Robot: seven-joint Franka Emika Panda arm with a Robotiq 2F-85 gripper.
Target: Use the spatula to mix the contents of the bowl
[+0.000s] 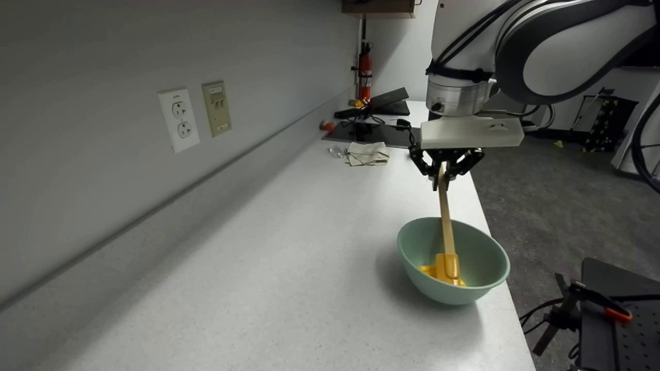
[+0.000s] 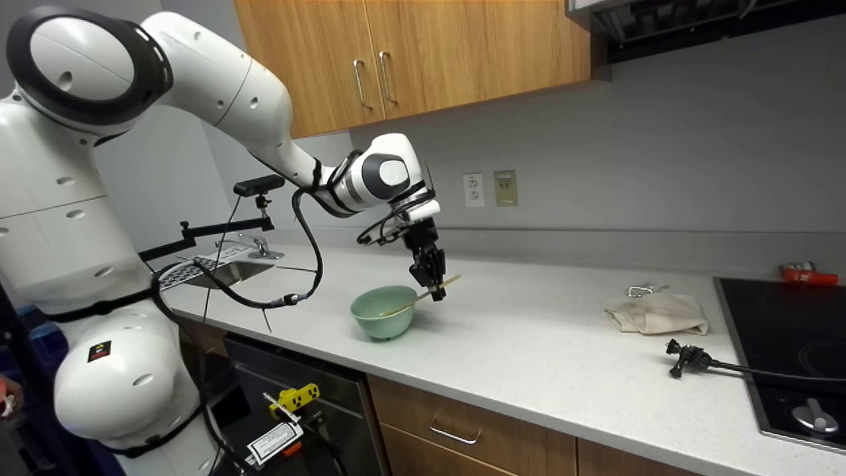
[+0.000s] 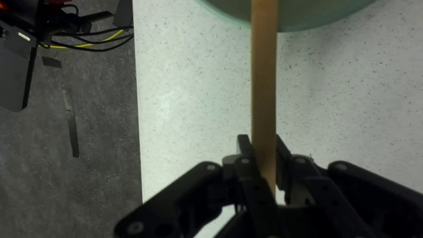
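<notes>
Clasping the spatula (image 1: 447,226) by its wooden handle, the tool (image 1: 441,185) holds it aslant, the yellow-orange head inside the green bowl (image 1: 478,257) on the worktop (image 1: 289,257), yellow contents (image 1: 427,269) showing on both sides.

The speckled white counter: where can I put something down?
There's bare counter between the round mint-green bowl and folded beige cloth, and between bowl and grey wall. Mostly bare too: beside the bowl, where the black gripper holds the wooden-handled yellow spatula, and around the cloth, near the black cooktop.
</notes>
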